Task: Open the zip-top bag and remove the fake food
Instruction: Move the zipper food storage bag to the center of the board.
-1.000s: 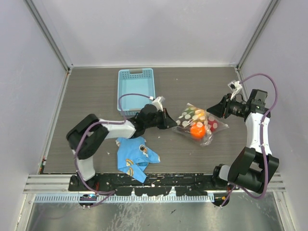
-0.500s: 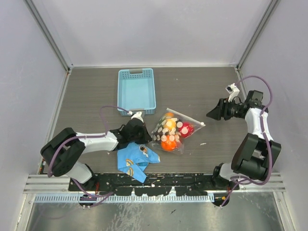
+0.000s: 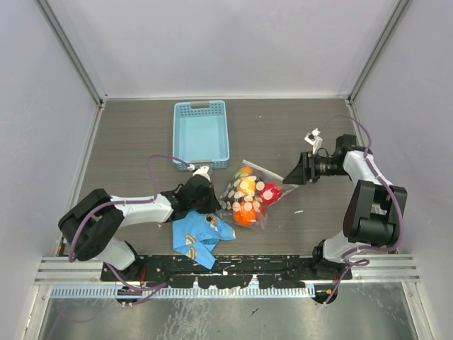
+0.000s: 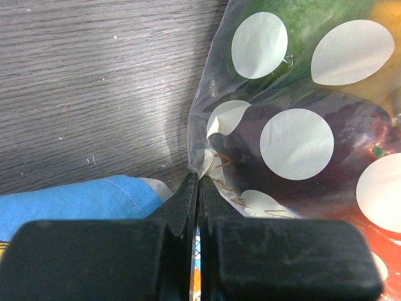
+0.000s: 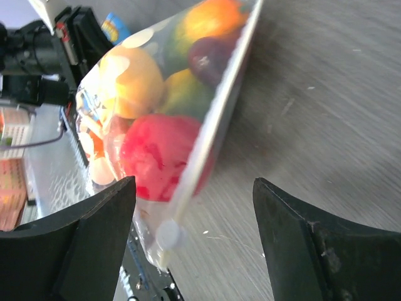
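The zip-top bag (image 3: 249,195) lies at mid table, clear with white dots, its white zip strip (image 5: 220,103) along the right edge. Inside it is the fake food: a red piece (image 5: 156,157), a yellow one (image 5: 130,78), an orange one (image 5: 210,15), a dark purple one (image 4: 357,122) and a green one (image 4: 301,25). My left gripper (image 4: 198,183) is shut on the bag's left corner, low over the table (image 3: 127,142). My right gripper (image 5: 194,185) is open, its fingers on either side of the zip strip's near end without touching it.
A light blue slotted basket (image 3: 201,131) stands behind the bag. A blue cartoon-print cloth (image 3: 200,234) lies under and in front of my left gripper. Grey walls close the table on three sides.
My left gripper pulled the bag left and toward the near edge, then held still. My right gripper opened wide and moved left up to the bag's zip edge.
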Robot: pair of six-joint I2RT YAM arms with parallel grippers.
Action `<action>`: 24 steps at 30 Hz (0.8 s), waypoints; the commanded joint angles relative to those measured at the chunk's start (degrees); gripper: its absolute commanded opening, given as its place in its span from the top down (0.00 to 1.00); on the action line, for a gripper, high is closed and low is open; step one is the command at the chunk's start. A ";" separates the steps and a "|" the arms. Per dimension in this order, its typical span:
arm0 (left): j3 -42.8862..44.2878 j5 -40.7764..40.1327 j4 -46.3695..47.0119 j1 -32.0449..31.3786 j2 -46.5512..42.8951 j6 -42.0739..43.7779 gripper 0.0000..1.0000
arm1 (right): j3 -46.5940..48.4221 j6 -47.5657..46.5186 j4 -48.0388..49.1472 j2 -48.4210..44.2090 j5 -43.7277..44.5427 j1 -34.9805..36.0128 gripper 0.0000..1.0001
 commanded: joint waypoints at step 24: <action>-0.42 2.28 7.23 0.27 -2.99 3.02 1.00 | 6.57 -10.28 -11.90 2.63 -5.63 7.73 0.98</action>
